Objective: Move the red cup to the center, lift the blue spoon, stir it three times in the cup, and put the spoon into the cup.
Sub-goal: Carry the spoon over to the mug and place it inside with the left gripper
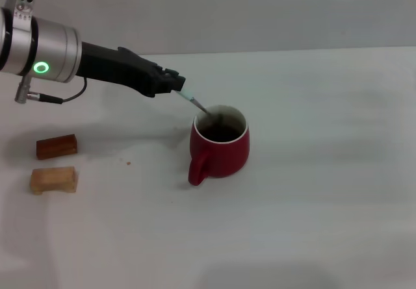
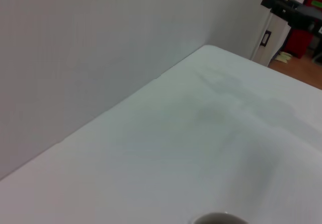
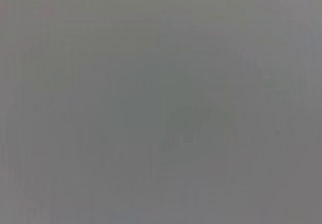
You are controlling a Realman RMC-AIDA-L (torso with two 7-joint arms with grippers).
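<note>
Two blocks (left), right open

Left gripper grips blue spoon by handle, bowl dipped in red cup mid-table; reddish-brown block and tan block at left.

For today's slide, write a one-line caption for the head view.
Left gripper holds the blue spoon tilted into the red cup on the white table.

Left arm outstretched from the left, its end effector clamped closed, angled downward.
</note>
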